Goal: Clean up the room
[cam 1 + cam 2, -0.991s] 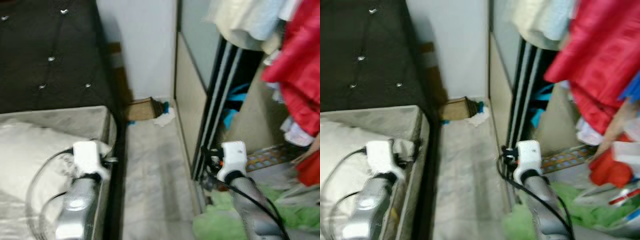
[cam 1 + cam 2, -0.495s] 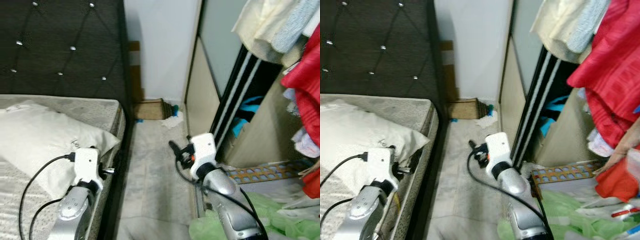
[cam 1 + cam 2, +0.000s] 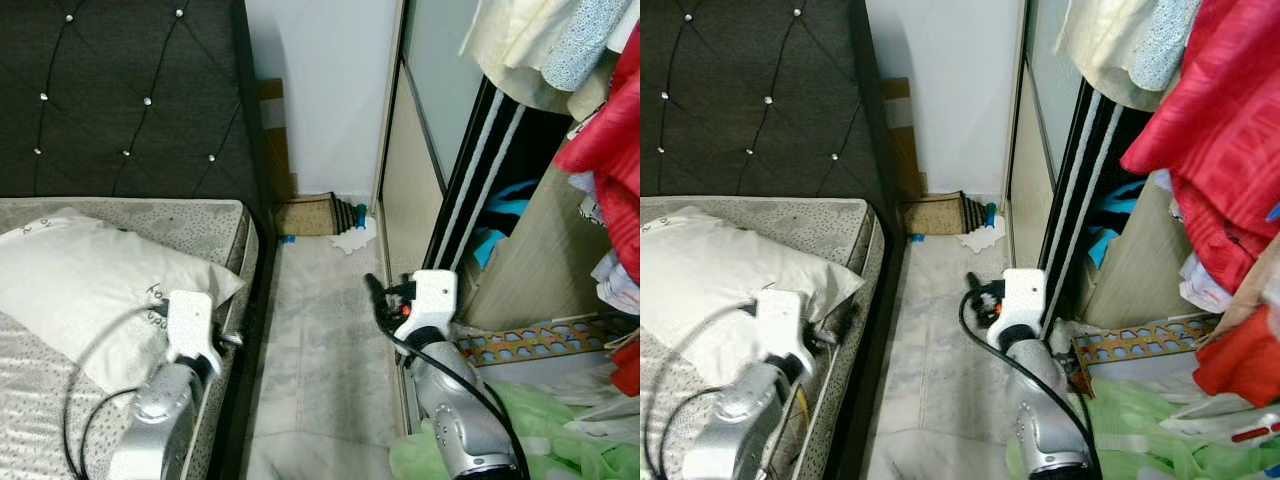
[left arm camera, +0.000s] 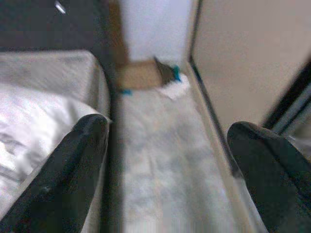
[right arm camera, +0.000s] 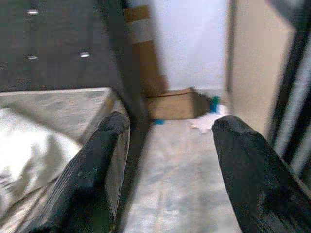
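The bed (image 3: pixel 120 215) with its white pillow (image 3: pixel 90 290) lies under and beside the left hand (image 4: pixel 165 170), whose fingers are spread wide on nothing. The right hand (image 5: pixel 167 165), equally wide and empty, hangs over the marble floor (image 3: pixel 320 340). Well ahead of both, against the wall, sit a cardboard box (image 3: pixel 308 216) and crumpled white paper (image 3: pixel 352 238).

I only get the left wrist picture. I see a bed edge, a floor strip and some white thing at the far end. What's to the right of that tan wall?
Observer: An open wardrobe with red clothes hanging inside.
Operator: Anything on the floor there?
Observer: Green fabric, heaped by the right gripper.
Operator: Is something on the bed?
Observer: A white pillow, under a dark tufted headboard.
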### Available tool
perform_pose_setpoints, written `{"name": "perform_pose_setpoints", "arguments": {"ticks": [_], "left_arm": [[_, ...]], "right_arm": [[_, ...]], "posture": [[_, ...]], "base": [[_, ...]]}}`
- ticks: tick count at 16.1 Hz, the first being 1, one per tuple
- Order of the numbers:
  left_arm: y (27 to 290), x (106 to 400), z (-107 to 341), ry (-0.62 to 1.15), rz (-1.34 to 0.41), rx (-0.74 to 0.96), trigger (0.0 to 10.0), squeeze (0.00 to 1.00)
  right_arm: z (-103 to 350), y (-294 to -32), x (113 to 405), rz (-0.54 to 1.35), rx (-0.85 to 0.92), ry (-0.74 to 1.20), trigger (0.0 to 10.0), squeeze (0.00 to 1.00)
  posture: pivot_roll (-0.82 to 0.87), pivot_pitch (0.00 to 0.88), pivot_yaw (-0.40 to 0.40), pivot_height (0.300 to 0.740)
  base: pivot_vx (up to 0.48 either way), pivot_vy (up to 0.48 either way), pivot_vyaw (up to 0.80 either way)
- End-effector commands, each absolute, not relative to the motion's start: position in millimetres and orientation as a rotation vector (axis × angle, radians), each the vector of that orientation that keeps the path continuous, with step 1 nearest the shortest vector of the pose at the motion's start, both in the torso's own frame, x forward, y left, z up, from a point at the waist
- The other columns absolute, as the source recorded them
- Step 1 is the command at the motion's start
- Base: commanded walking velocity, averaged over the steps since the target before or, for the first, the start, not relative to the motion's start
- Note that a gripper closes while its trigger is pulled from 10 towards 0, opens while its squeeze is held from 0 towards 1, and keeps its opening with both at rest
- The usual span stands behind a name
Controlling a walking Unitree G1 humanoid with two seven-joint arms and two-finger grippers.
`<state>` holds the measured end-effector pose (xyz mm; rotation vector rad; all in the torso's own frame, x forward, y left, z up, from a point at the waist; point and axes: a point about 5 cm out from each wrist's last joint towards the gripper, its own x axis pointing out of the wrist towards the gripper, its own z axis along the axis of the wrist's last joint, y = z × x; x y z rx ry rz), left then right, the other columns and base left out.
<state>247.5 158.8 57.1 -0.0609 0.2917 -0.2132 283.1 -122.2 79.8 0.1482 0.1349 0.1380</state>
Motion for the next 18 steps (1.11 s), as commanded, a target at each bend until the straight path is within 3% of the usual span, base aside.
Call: {"name": "perform_pose_setpoints", "arguments": {"ticks": [1, 4, 13, 18], "left_arm": [[160, 246, 55, 0.308, -0.220, -0.062, 10.0, 0.00], [163, 247, 62, 0.249, -0.137, -0.083, 10.0, 0.00], [164, 262, 74, 0.179, -0.077, -0.067, 10.0, 0.00], [164, 263, 76, 0.160, -0.044, -0.075, 10.0, 0.00]], "right_arm": [[81, -128, 285, 0.114, 0.151, 0.130, 10.0, 0.00], [83, -135, 287, 0.167, 0.045, 0.132, 10.0, 0.00], [84, -139, 287, 0.163, 0.007, 0.119, 10.0, 0.00], [85, -140, 287, 0.182, -0.018, 0.117, 10.0, 0.00]], "posture": [[-0.13, 0.000, 0.044, 0.740], [-0.12, 0.000, 0.003, 0.740], [-0.15, 0.000, 0.013, 0.740], [-0.15, 0.000, 0.007, 0.740]], "base": [[0.000, 0.000, 0.00], [0.000, 0.000, 0.00], [0.000, 0.000, 0.79], [0.000, 0.000, 0.45]]}}
